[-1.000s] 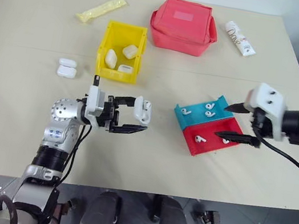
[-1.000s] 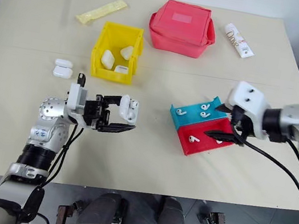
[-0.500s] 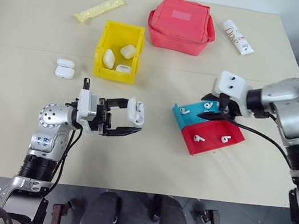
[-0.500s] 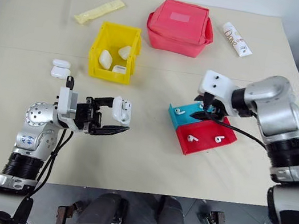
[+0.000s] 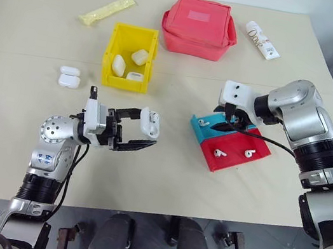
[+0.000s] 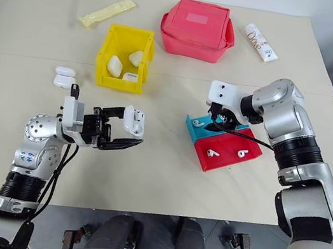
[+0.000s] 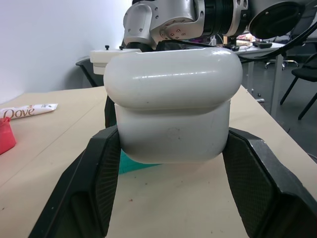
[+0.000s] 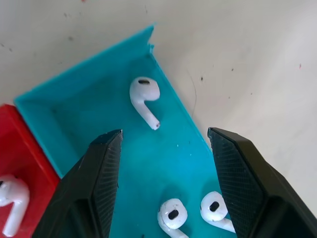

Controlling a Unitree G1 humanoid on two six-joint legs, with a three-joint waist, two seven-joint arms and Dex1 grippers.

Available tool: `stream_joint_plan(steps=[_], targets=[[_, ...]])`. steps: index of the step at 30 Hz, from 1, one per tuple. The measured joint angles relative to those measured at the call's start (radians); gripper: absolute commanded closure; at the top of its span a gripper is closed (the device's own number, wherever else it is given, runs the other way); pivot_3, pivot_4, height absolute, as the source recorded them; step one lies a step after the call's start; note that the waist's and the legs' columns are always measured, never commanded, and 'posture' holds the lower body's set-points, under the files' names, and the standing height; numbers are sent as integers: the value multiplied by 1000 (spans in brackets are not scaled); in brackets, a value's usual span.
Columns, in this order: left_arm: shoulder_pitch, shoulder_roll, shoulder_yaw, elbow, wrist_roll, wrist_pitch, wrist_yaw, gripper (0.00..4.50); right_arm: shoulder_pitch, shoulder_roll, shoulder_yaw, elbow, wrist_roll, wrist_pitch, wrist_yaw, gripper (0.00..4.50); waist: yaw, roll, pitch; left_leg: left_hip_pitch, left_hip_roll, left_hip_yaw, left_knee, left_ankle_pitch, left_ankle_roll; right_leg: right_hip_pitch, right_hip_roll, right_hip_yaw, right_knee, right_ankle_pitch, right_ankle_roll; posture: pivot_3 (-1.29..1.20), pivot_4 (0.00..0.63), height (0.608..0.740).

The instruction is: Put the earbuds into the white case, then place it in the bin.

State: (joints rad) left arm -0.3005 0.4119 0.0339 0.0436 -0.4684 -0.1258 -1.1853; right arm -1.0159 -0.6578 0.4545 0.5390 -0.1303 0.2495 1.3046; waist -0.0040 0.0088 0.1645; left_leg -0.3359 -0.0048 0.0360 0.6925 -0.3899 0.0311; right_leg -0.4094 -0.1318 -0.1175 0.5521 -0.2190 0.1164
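Note:
My left gripper [image 5: 141, 134] is shut on the white case [image 5: 150, 123], holding it above the table in front of the yellow bin [image 5: 109, 56]; the left wrist view shows the case [image 7: 173, 104] pinched between both fingers. My right gripper [image 8: 163, 144] hangs open over the blue tray [image 8: 74, 114], nose down. Three earbuds lie in that tray, one [image 8: 145, 94] just ahead of the fingertips. The adjoining red tray [image 5: 237, 163] holds two more earbuds [image 5: 219, 152]. Nothing is between the right fingers.
The bin holds three white cases. One more white case lies to its left. A red pouch [image 5: 198, 27], a yellow packet [image 5: 107, 9] and a Dove tube [image 5: 262, 40] sit along the far edge.
My right gripper has swung left and down from beside the trays to over the blue tray. The left gripper has kept still with the case.

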Motion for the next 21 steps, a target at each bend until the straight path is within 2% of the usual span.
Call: stream_joint_plan(steps=[10, 21], targets=[[0, -5, -1, 0, 1, -11, 19, 1761, -52, -8, 1, 151, -86, -184, -3, 1657, -3, 0, 0, 0, 0, 0, 0, 0, 0, 0, 0, 0, 0, 0, 0, 0, 150, 740], [0, -10, -3, 2, 1, -23, 31, 1761, -119, -13, -28, 288, -128, -287, -68, 1657, -3, 1, 0, 0, 0, 0, 0, 0, 0, 0, 0, 0, 0, 0, 0, 0, 150, 740]])
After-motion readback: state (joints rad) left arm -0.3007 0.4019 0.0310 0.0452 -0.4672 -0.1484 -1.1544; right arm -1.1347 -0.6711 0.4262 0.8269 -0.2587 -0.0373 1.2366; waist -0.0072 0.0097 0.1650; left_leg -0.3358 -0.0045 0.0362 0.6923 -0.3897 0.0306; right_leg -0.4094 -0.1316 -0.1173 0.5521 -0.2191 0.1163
